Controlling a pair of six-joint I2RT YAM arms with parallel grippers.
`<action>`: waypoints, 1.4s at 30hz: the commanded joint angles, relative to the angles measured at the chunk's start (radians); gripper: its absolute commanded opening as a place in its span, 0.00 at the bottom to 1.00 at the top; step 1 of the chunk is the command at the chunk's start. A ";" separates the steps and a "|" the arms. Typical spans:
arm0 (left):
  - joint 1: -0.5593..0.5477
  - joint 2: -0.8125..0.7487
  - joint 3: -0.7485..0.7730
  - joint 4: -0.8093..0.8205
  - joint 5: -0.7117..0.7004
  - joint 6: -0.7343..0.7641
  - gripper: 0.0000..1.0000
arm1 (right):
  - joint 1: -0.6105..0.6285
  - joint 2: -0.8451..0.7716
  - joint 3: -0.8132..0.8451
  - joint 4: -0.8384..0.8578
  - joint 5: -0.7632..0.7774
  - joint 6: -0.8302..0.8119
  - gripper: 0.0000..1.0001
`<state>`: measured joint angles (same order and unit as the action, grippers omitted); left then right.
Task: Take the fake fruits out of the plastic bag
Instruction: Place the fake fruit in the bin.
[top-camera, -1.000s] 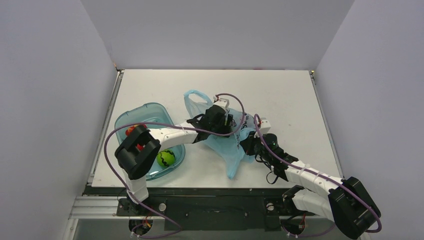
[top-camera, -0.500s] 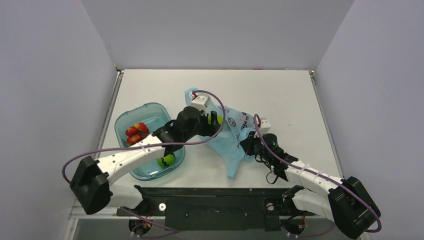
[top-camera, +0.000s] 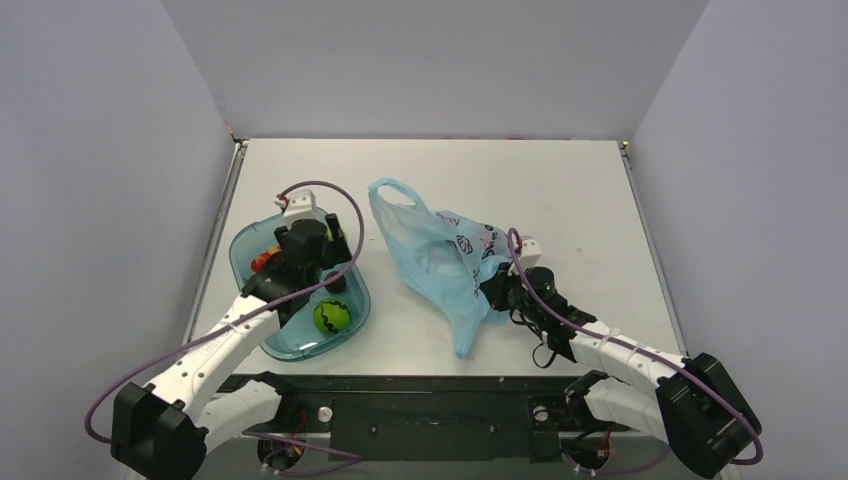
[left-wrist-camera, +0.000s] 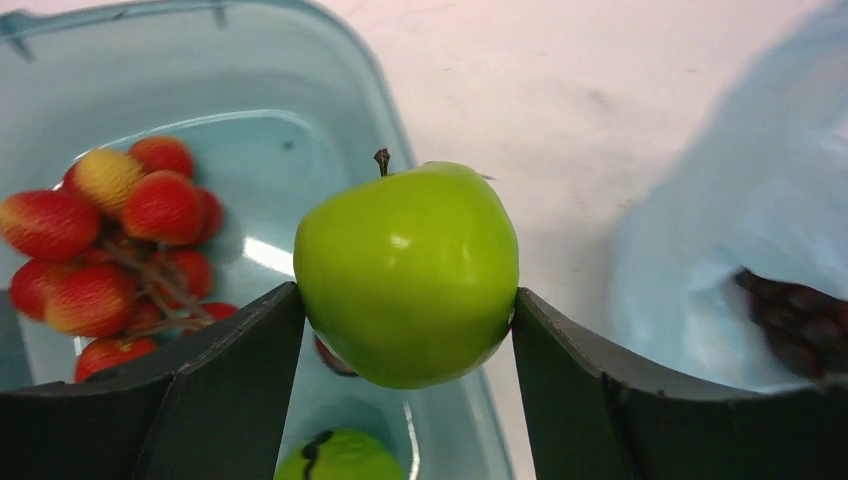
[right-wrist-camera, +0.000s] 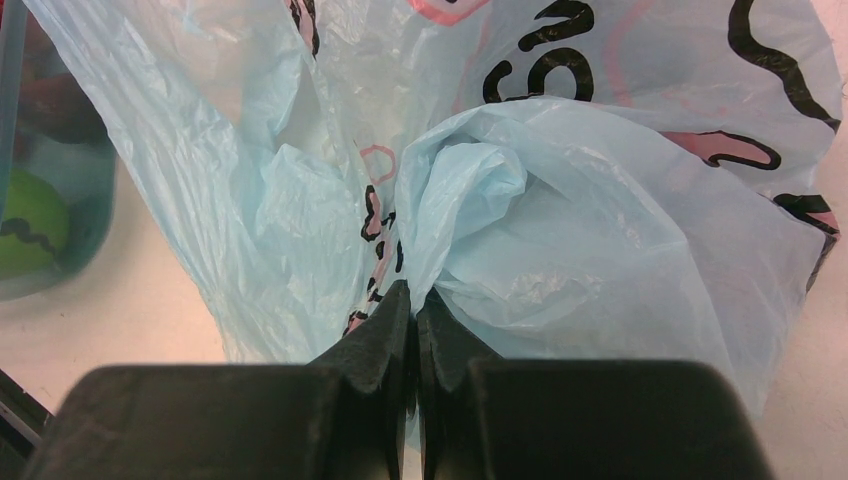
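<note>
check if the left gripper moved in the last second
Yes. The left gripper swung left, from over the bag to above the tray, carrying the apple.

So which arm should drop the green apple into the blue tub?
Left. The left pincer holds the green apple over the teal tray; the right pincer is busy pinching the plastic bag.

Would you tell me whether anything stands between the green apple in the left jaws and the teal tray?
Nothing visible blocks it: the left gripper holds the green apple above the teal tray. The berry cluster and striped ball already lie in the tray, so it may land against them.
</note>
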<state>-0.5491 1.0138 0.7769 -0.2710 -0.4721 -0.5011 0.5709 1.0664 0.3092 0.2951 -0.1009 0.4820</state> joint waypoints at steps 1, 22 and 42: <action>0.156 0.028 -0.043 0.008 0.067 -0.039 0.00 | 0.007 0.010 0.011 0.045 0.012 -0.011 0.00; 0.261 0.262 -0.014 0.109 0.229 -0.064 0.74 | 0.004 0.012 0.015 0.044 0.013 -0.011 0.00; 0.222 0.031 -0.072 0.221 0.496 -0.079 0.79 | 0.004 -0.013 0.000 0.062 0.006 -0.009 0.00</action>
<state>-0.2943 1.0615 0.7105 -0.1646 -0.0971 -0.5552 0.5709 1.0733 0.3092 0.2955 -0.1009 0.4820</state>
